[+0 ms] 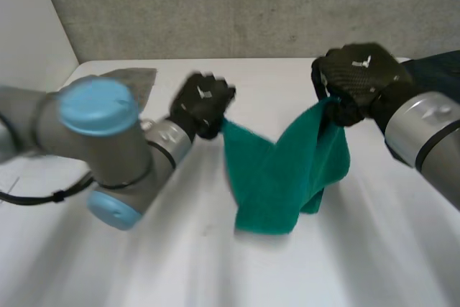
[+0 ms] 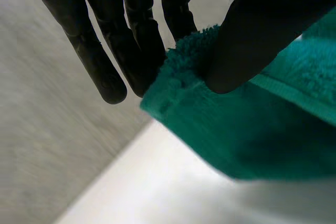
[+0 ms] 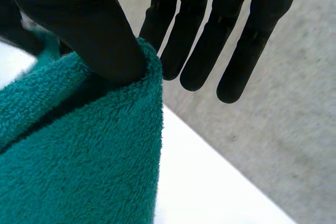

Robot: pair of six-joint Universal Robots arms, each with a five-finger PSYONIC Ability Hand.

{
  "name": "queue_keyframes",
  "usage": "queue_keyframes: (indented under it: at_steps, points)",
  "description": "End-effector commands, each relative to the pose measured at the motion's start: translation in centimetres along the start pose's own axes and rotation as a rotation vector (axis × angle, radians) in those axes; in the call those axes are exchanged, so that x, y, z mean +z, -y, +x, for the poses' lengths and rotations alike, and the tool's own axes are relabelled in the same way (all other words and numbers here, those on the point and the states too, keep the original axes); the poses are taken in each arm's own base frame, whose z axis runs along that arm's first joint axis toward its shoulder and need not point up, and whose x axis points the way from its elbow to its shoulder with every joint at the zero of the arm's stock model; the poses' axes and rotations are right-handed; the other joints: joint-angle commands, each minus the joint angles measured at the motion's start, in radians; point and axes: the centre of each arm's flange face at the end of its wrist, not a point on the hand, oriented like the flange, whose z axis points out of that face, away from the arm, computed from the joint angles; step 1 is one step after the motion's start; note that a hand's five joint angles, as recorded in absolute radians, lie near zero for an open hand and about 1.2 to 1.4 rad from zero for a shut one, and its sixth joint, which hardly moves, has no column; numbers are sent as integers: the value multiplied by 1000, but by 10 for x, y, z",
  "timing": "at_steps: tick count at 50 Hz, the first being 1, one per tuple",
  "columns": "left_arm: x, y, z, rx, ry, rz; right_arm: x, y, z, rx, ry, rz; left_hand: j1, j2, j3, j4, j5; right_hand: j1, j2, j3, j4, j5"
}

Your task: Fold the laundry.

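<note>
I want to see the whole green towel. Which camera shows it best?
The head view: the towel hangs whole there, sagging between the left hand and the right hand. The wrist views show, close up, the corner each hand pinches between thumb and fingers.

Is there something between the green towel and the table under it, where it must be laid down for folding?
Nothing visible does. The left hand and the right hand each pinch the top of the green towel, and the white table below it carries nothing else.
</note>
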Motion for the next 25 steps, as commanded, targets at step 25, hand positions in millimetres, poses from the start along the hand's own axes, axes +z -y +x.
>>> queue_keyframes:
  at_steps: [25]
  points:
    - [-107,-2,-19,-124,62,-113,137,-102,58,-45,-80,-198,262,205,209,201,246,-928,-998,-1012,-1023,-967]
